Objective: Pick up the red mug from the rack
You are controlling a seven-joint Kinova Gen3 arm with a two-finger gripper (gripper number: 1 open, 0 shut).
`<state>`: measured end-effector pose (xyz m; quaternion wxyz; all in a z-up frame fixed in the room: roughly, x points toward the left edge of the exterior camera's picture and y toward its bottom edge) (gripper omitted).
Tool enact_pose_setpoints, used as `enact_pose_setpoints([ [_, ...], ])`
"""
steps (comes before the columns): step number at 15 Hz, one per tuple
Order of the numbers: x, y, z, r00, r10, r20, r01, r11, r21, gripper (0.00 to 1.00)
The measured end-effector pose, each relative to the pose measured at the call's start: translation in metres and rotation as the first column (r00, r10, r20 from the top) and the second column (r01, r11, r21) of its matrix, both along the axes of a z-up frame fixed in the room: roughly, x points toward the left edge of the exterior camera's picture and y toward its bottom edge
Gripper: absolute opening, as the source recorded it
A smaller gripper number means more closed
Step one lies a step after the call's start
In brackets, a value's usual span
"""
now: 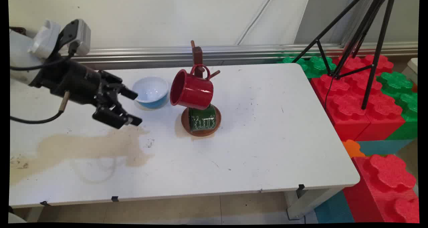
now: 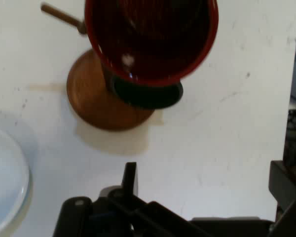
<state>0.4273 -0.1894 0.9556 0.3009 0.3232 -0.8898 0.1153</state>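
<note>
The pincer [image 1: 132, 107], fingers apart and holding nothing, is hovering at nine o'clock from one bowl [image 1: 150, 91] and apparently two mugs: red mug [image 1: 191, 89], green mug [image 1: 202, 118].

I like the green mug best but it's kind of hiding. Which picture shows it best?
The main view. There the green mug shows its side with white lettering, hanging on the wooden stand under the red mug. In the hand view the red mug covers most of it, leaving only a dark sliver.
</note>
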Motion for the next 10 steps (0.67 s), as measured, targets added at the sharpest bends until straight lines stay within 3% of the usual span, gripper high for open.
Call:
enact_pose_setpoints([
  [4,-0.011,-0.012,0.004,0.997,0.033,-0.068,-0.035,0.999,-0.026,1.0],
  [10,-0.028,-0.029,0.005,0.983,0.079,-0.165,-0.085,0.996,-0.028,1.0],
])
